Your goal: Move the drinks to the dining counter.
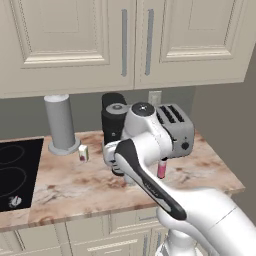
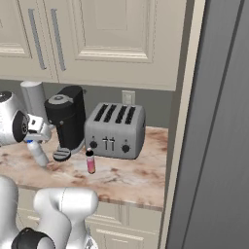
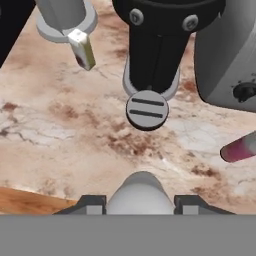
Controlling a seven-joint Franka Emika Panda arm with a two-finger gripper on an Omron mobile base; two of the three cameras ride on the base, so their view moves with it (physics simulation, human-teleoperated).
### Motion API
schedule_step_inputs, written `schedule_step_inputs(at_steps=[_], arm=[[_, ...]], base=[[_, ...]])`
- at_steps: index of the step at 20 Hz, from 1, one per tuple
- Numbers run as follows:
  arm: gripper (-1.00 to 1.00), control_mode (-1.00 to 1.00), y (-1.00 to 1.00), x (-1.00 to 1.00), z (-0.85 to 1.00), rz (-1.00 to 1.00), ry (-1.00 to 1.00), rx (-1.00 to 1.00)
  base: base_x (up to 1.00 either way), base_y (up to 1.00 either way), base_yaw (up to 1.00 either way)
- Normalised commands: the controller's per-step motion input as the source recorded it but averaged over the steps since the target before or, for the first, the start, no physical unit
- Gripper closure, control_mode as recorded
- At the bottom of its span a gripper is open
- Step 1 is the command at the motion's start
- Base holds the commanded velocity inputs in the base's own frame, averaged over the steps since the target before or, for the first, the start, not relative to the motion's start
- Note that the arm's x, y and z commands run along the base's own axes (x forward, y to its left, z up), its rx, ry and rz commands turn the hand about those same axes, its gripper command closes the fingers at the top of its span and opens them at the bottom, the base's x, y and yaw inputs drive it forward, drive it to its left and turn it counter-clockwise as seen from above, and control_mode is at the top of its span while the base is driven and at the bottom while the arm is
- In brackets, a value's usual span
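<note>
Drinks sit apart on the marbled tabletop (image 1: 65, 187) beneath the cream wall cabinets (image 1: 70, 40): from my remote station I see the pink bottle (image 2: 90, 161) with its dark cap standing upright just in front of the silver four-slot toaster (image 2: 115, 130), while the whitish-clear bottle (image 2: 37, 151) with the blue cap is caught between the tips of the gripper (image 2: 36, 146), tilted a little, its base at or just above the stone; I cannot tell which. In the hand view the clear bottle's rounded pale body (image 3: 140, 192) fills the wide gap between the two dark fingertips (image 3: 90, 204), so the gripper is clamped on it. The black coffee maker (image 2: 67, 119) stands just beside the toaster, its round drip plate (image 3: 147, 110) directly ahead of the hand. A tall grey cylinder on a round base (image 1: 61, 124) stands against the back wall, and a small white carton (image 1: 83, 152) sits just beside that base. A black cooktop (image 1: 15, 172) is set into the tabletop at the far left of the left base view. The white arm (image 1: 150, 165) bends across the front of the coffee maker, hiding the hand in that view, with the pink bottle (image 1: 161, 168) peeking out beside it.
</note>
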Motion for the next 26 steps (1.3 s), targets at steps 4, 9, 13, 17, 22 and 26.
schedule_step_inputs(at_steps=[4, 9, 13, 17, 22, 26], arm=[[1.0, -1.0, 0.0, -0.45, 0.46, 0.01, -0.02, 0.0], [1.0, -1.0, -0.04, -0.4, 0.42, 0.0, -0.01, 0.0], [1.0, -1.0, -0.02, -0.3, 0.21, 0.0, -0.09, 0.0], [1.0, -1.0, 0.0, -0.37, 0.09, 0.0, -0.12, 0.0], [1.0, 1.0, 0.01, -0.33, 0.02, 0.0, -0.08, 0.0], [1.0, 1.0, 0.0, 0.0, 0.0, 0.0, 0.0, 0.0]], base=[[0.0, 0.0, 0.0], [0.0, 0.0, 0.0], [0.0, 0.0, 0.0], [0.0, 0.0, 0.0], [-0.08, 0.03, 0.0], [-0.4, 0.14, 0.04]])
